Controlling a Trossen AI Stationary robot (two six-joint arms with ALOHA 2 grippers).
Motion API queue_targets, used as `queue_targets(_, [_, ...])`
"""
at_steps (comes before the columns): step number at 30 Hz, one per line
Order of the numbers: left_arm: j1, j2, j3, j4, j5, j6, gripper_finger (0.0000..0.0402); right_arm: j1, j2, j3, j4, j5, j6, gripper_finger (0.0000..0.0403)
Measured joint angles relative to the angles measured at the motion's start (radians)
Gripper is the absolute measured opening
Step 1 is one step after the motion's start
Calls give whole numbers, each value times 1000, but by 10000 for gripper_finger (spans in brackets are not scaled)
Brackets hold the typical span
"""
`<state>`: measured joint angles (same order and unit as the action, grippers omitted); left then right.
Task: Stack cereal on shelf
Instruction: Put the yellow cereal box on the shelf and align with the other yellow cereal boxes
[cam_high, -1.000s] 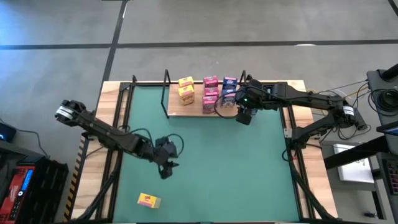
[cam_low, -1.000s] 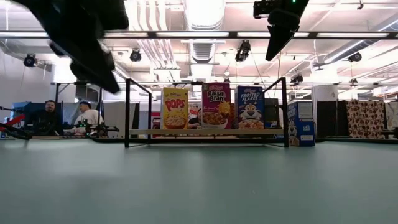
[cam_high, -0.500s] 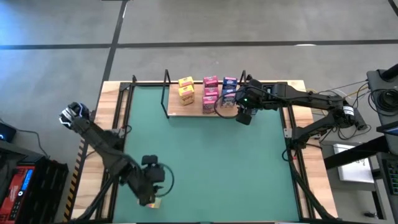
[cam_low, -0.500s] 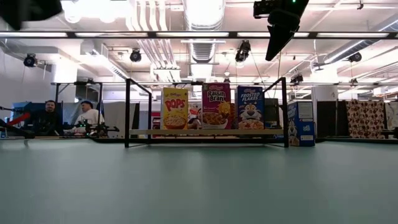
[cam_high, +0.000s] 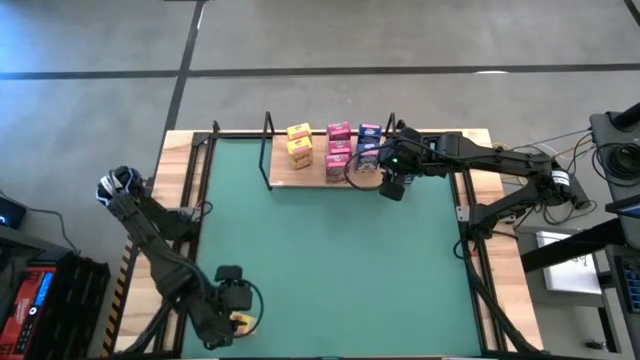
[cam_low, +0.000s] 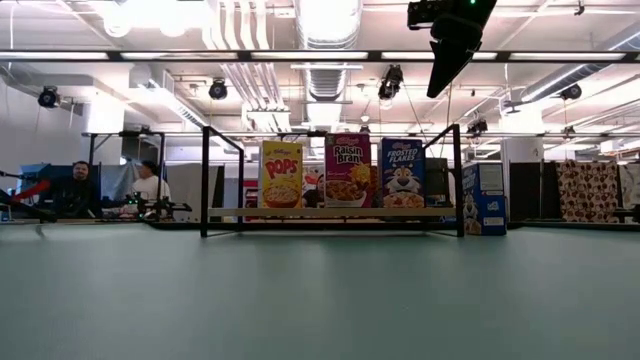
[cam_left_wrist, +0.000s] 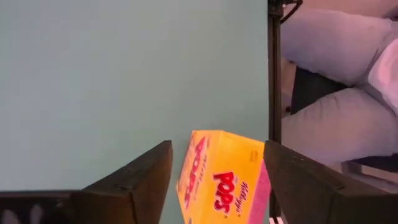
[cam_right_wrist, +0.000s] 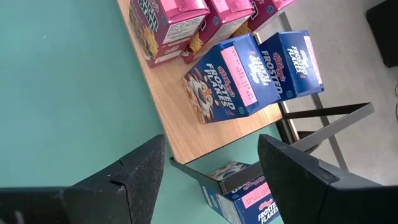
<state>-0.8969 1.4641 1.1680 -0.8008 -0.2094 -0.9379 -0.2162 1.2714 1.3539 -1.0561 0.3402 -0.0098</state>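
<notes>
High view: the left pincer (cam_high: 232, 318) hangs over a yellow box (cam_high: 241, 321) at the counter's (cam_high: 330, 260) near left edge. The right pincer (cam_high: 392, 188) hovers beside the shelf (cam_high: 300, 176).

Left wrist view: fingers spread wide, straddling the box (cam_left_wrist: 221, 174), not closed.

Right wrist view: fingers apart, empty, above blue boxes (cam_right_wrist: 233, 84).

Grey concrete floor (cam_high: 330, 35) crossed by dark seam lines surrounds the green table (cam_high: 330, 260), whose pale wooden edges (cam_high: 510, 290) show at both sides. In the low view, an open ceiling carries silver ducts (cam_low: 245, 85), bright strip lights (cam_low: 325, 20) and black spot lamps (cam_low: 48, 97). Two people (cam_low: 80, 190) sit at a far desk; a patterned curtain (cam_low: 590, 190) hangs opposite.
</notes>
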Motion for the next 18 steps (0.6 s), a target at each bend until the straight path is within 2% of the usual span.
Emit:
queue_targets(6, [-11,0,-5,-1,44,2,261,0,0,0,0,0,0,244])
queue_targets(12, [-14,0,-10,-4,45,13,263,0,0,0,0,0,1,244])
queue_targets(18, [-23,8,-16,6,103,14,264,0,0,0,0,0,1,244])
